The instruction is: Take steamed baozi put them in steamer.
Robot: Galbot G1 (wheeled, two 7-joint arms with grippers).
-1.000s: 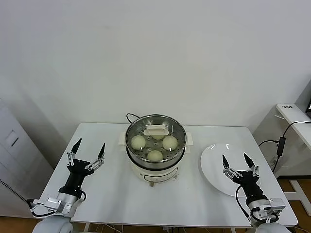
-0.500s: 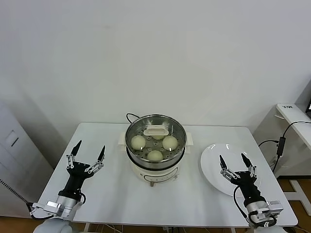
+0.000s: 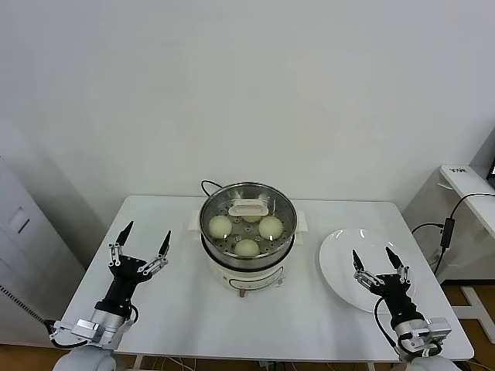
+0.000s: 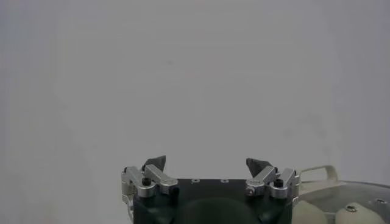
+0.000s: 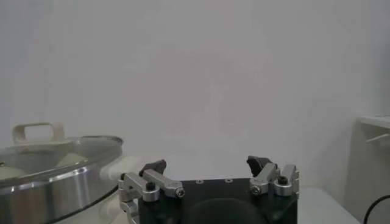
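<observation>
The steamer, a steel basket on a cream-white pot, stands mid-table with a glass lid on it. Three baozi show through the lid; a fourth is mostly hidden behind the lid's white handle. My left gripper is open and empty over the table to the steamer's left. My right gripper is open and empty above the white plate. The left wrist view shows open fingers and the steamer's edge. The right wrist view shows open fingers and the steel rim.
The white plate on the right holds nothing. A black cord runs behind the pot. A side table with a cable stands to the far right, and a grey cabinet to the far left.
Both grippers have shifted only slightly in place and stay open and empty. The steamer, lid and baozi have not moved.
</observation>
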